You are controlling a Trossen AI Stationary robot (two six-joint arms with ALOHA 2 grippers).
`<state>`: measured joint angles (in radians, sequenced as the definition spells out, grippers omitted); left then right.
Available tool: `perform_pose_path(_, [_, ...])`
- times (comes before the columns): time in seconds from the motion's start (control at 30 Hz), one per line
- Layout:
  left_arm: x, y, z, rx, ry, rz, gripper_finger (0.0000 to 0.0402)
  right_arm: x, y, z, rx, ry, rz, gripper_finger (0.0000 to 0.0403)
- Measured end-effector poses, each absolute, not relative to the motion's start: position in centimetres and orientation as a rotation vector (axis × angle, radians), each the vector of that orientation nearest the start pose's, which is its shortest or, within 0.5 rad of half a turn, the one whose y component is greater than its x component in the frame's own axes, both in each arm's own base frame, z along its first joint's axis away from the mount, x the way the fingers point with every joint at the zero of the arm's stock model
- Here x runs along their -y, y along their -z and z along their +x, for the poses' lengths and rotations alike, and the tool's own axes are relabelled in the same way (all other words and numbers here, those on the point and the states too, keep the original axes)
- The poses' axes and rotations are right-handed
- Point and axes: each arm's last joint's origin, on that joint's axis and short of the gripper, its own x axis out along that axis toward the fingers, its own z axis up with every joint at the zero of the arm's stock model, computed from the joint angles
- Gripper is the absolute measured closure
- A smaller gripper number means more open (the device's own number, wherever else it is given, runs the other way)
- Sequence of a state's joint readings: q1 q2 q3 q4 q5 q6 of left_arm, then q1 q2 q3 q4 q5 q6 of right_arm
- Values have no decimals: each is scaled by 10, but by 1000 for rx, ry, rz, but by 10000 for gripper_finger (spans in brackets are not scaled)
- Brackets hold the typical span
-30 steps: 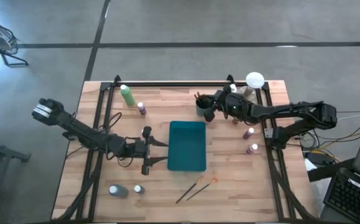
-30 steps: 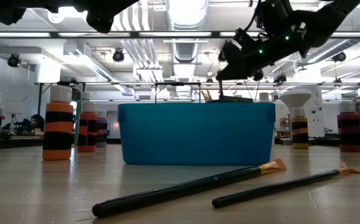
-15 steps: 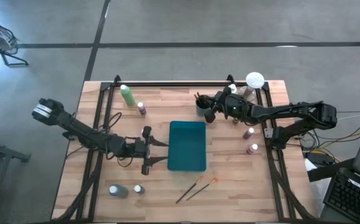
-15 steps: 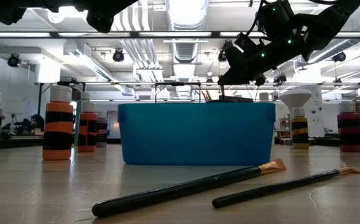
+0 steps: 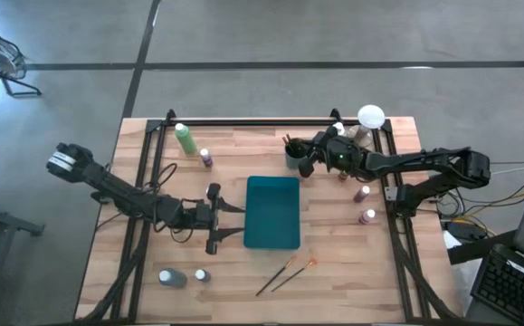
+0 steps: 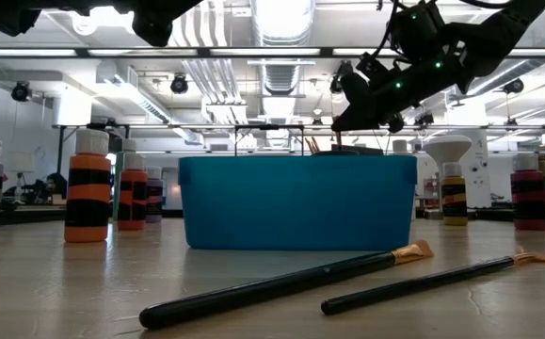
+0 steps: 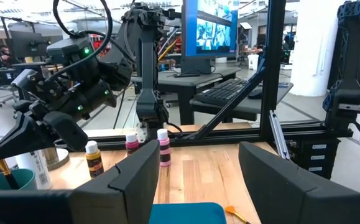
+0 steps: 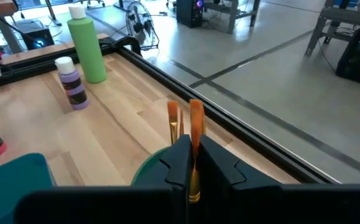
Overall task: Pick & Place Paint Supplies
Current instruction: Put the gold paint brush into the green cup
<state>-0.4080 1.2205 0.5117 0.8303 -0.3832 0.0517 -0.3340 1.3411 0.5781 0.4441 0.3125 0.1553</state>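
Orange-tipped brush (image 8: 196, 134) between right tool (image 8: 191, 163) fingers.

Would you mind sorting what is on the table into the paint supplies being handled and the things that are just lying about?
Paint supplies:
green bottle
purple bottle
two bottles at the right edge
two bottles at the front left
two loose brushes
brush in the shut right gripper, over the cup

Lying about:
teal tray
white-domed object
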Motion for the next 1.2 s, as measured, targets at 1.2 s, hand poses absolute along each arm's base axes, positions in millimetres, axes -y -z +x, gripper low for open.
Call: perform_pose_path(1.2, [88, -240, 232, 47, 17, -3, 177, 77, -268, 244, -300, 521, 98, 234])
